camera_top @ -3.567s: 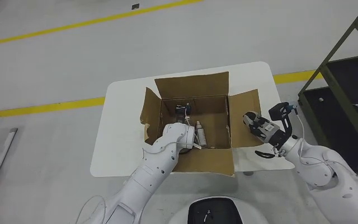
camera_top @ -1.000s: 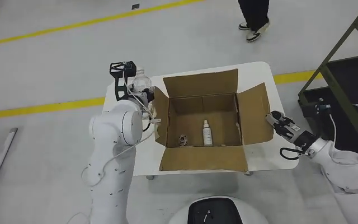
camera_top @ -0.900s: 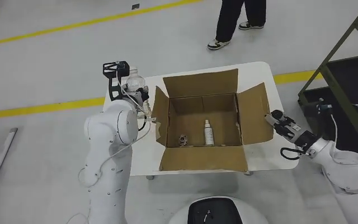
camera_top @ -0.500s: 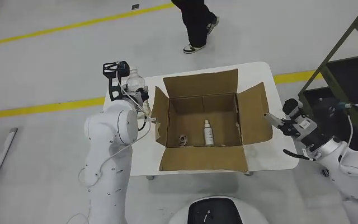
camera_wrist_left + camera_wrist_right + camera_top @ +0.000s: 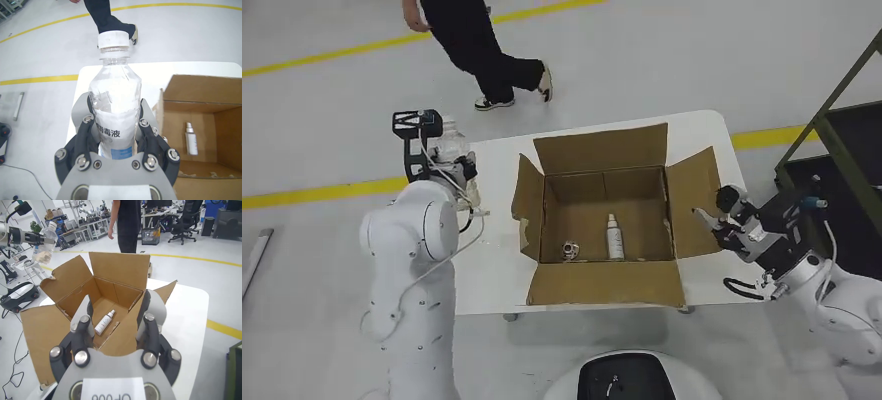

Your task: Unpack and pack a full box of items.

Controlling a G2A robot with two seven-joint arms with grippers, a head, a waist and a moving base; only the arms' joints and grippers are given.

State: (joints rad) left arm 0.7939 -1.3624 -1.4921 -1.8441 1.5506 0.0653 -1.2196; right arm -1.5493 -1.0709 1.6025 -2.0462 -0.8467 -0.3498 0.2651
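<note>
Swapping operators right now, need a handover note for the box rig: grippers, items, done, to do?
Left gripper: shut on the water bottle, held up by the table's left end, outside the box.
Right gripper: open and empty, by the box's right flap.
Box: on the table, flaps open. A spray bottle lies on its floor, with a small grey item beside it.
Done: water bottle is out, not yet set down.
To do: set it down, take out the other two, then repack.
</note>
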